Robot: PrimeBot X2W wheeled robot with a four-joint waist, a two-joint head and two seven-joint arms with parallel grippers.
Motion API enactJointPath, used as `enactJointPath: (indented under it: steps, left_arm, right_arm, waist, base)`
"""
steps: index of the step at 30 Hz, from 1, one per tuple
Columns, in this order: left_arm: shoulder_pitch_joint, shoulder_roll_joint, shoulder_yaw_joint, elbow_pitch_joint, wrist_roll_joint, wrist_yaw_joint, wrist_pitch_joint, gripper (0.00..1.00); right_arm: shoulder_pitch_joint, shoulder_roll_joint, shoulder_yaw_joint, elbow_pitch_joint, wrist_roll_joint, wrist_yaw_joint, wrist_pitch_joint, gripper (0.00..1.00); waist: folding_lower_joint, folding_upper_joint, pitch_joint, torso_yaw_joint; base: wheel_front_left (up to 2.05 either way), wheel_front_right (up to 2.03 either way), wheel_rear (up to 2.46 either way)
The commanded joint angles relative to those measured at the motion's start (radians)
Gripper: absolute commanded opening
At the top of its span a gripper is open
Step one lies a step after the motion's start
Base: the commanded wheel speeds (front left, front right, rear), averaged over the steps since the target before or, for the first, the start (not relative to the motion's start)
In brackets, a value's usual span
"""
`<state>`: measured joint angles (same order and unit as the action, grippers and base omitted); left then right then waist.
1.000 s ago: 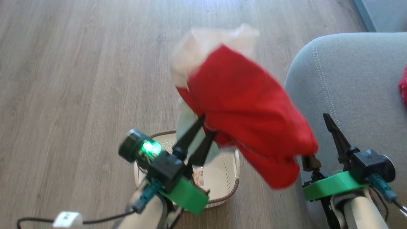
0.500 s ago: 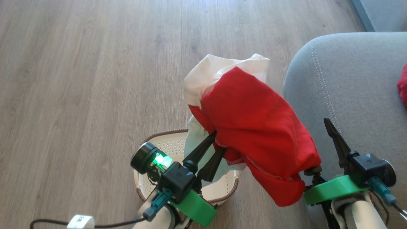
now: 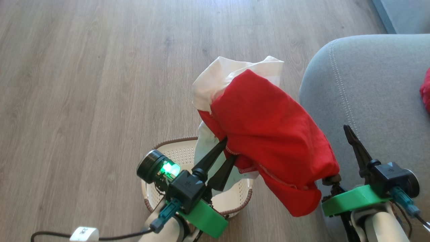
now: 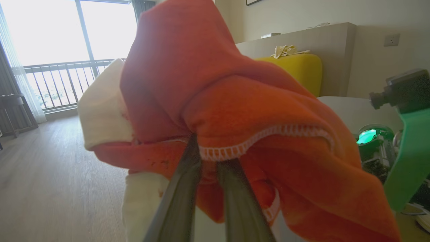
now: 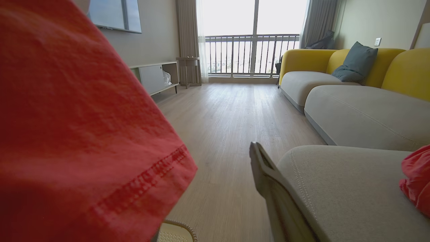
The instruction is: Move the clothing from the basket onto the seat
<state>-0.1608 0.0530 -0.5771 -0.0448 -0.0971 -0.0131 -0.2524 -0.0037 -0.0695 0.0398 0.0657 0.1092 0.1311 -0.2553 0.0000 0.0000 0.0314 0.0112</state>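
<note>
In the middle of the head view, the red garment (image 3: 268, 134) hangs clear of the floor, bunched into a long bundle. Its long axis runs on a diagonal: the white sleeve end points to the upper left of the frame and the red hemmed end droops to the lower right. My left end effector (image 3: 229, 148) is clamped on it, fingers pinched together on a fold near the white-stitched edge. The left wrist view shows both fingers (image 4: 188, 174) running up into the cloth with fabric squeezed between them. A white flap hangs below the grip, over the basket (image 3: 248, 198), which sits on the floor (image 3: 84, 84) at the lower centre, partly hidden by my left arm.

The hem end drapes over the inner finger of my right end effector (image 3: 339, 151). Its jaws stand wide apart and grip nothing. The outer finger rises in front of the seat (image 3: 369, 84), which takes up the right side of the frame. A second red piece (image 3: 426, 90) lies on the seat at the far right edge.
</note>
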Motion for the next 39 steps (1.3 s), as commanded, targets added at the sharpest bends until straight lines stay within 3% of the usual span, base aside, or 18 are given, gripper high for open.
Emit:
enactJointPath:
  steps: [1, 11, 25, 34, 39]
  left_arm:
    - [-0.041, -0.003, 0.042, -0.033, -0.005, 0.007, -0.009, 0.0]
    - [-0.031, -0.003, 0.07, -0.035, -0.01, 0.008, -0.009, 0.0]
    - [-0.037, -0.003, 0.088, -0.029, 0.0, -0.002, -0.009, 0.0]
    - [-0.045, -0.003, 0.093, -0.023, 0.005, -0.006, -0.009, 0.0]
    - [-0.052, -0.003, 0.095, -0.018, 0.016, -0.013, -0.009, 0.0]
  right_arm:
    - [-0.025, -0.007, 0.017, -0.031, -0.006, 0.0, -0.006, 1.0]
    - [-0.031, -0.016, -0.025, -0.037, -0.01, 0.0, -0.006, 1.0]
    - [-0.078, -0.045, -0.18, -0.123, 0.007, 0.0, -0.006, 1.0]
    - [-0.074, -0.129, -0.022, -0.286, 0.099, 0.0, -0.006, 1.0]
    - [-0.044, -0.295, 0.224, -0.356, 0.14, 0.0, -0.006, 1.0]
  waist:
    - [0.0, 0.0, -0.001, 0.0]
    - [0.0, 0.0, -0.004, -0.011]
    - [0.0, 0.0, 0.007, -0.023]
    - [0.0, 0.0, 0.02, -0.02]
    - [0.0, 0.0, 0.025, -0.021]
  base:
    - [0.0, 0.0, 0.0]
    - [0.0, 0.0, 0.0]
    - [0.0, 0.0, 0.0]
    - [0.0, 0.0, 0.0]
    - [0.0, 0.0, 0.0]
